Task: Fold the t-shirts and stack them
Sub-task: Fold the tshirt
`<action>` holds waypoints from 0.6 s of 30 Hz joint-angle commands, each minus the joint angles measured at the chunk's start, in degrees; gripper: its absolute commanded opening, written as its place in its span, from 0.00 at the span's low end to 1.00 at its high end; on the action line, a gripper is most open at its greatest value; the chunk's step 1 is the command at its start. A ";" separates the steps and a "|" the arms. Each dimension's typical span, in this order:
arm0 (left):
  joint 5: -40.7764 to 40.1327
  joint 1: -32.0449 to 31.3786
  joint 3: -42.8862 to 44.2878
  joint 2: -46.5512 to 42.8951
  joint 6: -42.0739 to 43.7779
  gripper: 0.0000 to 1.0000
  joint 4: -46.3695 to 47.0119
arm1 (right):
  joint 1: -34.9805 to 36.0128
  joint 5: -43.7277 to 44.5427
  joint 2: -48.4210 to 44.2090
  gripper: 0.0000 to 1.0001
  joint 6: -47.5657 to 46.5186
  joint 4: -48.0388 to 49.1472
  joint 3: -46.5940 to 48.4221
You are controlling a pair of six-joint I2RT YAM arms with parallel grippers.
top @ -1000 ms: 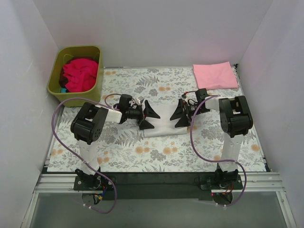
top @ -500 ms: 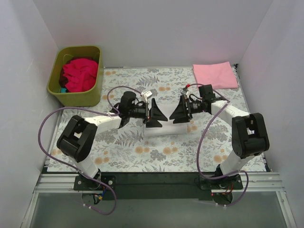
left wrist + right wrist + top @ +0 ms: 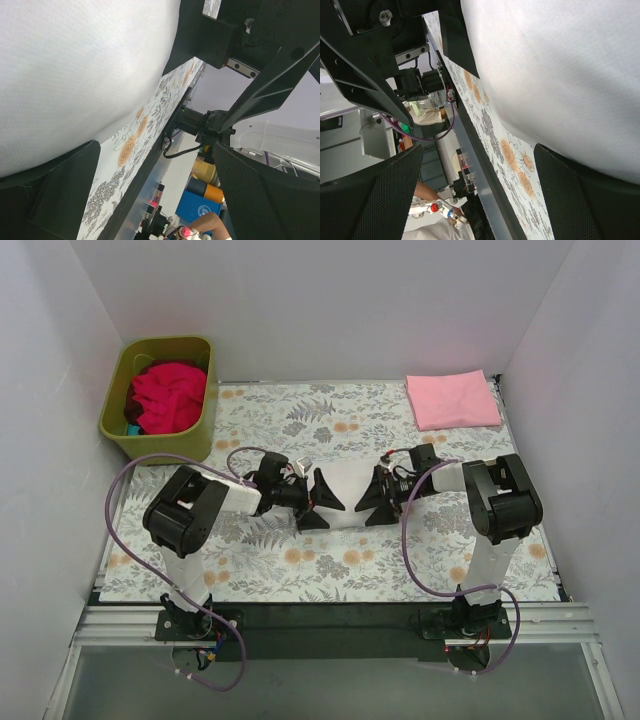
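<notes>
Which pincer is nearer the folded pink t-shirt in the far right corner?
Right. The right pincer is at the right edge of the white t-shirt, towards the arms and left of the pink t-shirt. The left pincer is at the opposite edge, farther off.

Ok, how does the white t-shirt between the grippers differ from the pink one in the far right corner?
The white t-shirt lies in the middle of the floral sheet, between the arms; the pink t-shirt sits at the far right corner. The left gripper and right gripper stand open at the white t-shirt's two sides; nothing touches the pink t-shirt. Both lie folded flat.
</notes>
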 commanded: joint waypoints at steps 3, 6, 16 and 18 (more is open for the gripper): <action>-4.08 1.20 -1.66 -3.82 4.64 0.98 -6.51 | -1.39 5.79 -5.40 0.98 -1.38 -0.94 -2.02; -2.68 1.29 -1.48 -10.41 7.71 0.98 -7.21 | -1.39 2.98 -11.91 0.98 -1.56 -2.08 -1.32; -2.76 1.20 -2.18 -17.90 4.13 0.98 -1.77 | 4.84 3.41 -15.55 0.98 15.47 17.58 -1.58; -3.72 1.72 -2.45 -17.28 3.94 0.98 -0.71 | 7.30 4.55 -13.45 0.98 18.90 20.74 -1.23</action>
